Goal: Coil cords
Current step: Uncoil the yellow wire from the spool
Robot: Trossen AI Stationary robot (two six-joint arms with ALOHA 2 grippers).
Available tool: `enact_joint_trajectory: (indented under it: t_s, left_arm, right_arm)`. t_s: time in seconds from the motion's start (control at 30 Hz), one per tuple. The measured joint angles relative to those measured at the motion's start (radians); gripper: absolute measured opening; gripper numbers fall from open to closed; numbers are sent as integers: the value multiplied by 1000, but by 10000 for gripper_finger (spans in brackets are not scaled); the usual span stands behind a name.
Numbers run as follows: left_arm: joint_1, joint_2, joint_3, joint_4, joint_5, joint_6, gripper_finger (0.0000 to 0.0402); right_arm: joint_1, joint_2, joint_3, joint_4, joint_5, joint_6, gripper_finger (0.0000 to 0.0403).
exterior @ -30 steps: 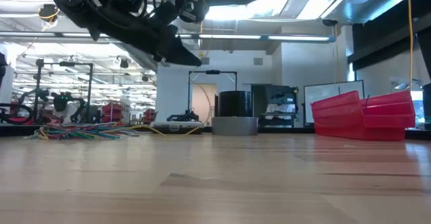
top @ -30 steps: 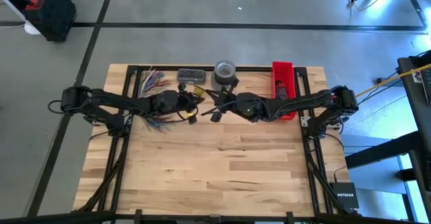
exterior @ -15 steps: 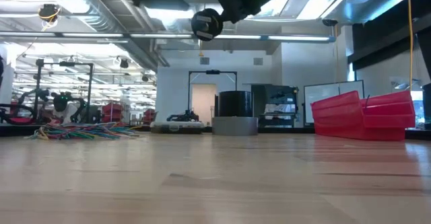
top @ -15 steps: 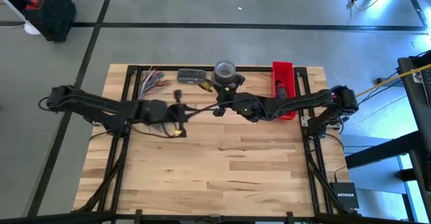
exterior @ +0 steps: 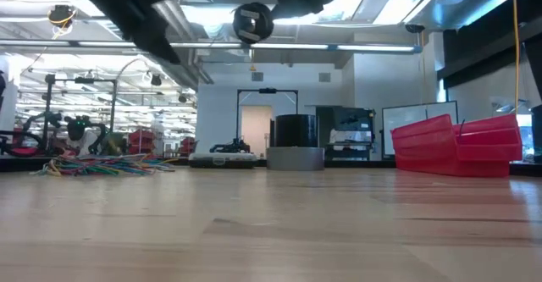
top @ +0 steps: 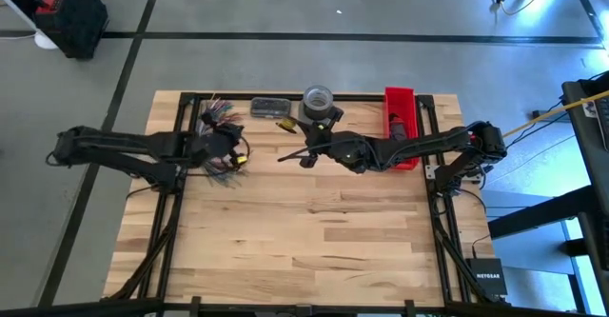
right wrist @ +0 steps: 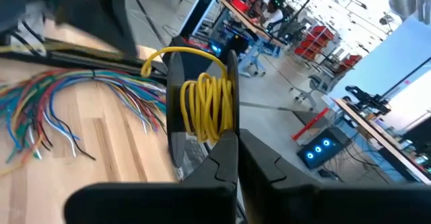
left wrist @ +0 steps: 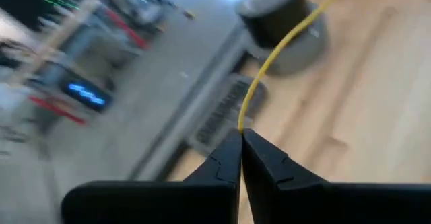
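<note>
The cords are a tangle of thin multicoloured wires lying on the table's far left; they also show in the low view and the right wrist view. My right gripper is above the table's far middle, shut on a small dark spool wound with yellow wire; the spool also shows in the low view. My left gripper is beside the tangle, shut on a single yellow wire. My left gripper pinches the yellow wire at the very ends of its two shut fingers. From there the wire runs away through the air in a shallow curve, clear of the table. My right gripper holds the spool by the lower edge of one dark flange, at the ends of its fingers. The spool is lifted clear of the table, its axis roughly level. The fingers themselves hide the exact place of contact.
A grey tape roll stands at the far middle edge, also in the low view. A red bin sits far right under my right arm. A flat dark box lies beside the roll. The near half of the table is bare wood.
My left gripper has gone toward the table's left edge, away from the spool, with the yellow wire in its fingers. My right gripper has stayed near the far middle with the spool, shifting only slightly.
</note>
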Motion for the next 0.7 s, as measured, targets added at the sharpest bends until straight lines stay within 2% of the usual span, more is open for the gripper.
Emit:
enact_joint_trajectory:
  t_s: [0.1,0.2,0.5,0.6,0.7]
  left_arm:
    - [55,46,0,-3,181,-16,5]
    - [89,121,0,21,288,0,5]
    - [110,368,0,64,303,4,6]
    - [119,417,0,110,306,39,11]
    - [131,425,0,160,304,60,34]
  right_arm:
    - [0,0,0,15,-17,-1,5]
    - [0,0,0,22,-32,-1,5]
    - [0,0,0,22,-34,-1,5]
    - [0,0,0,24,-34,-1,5]
    - [0,0,0,22,-34,-1,5]
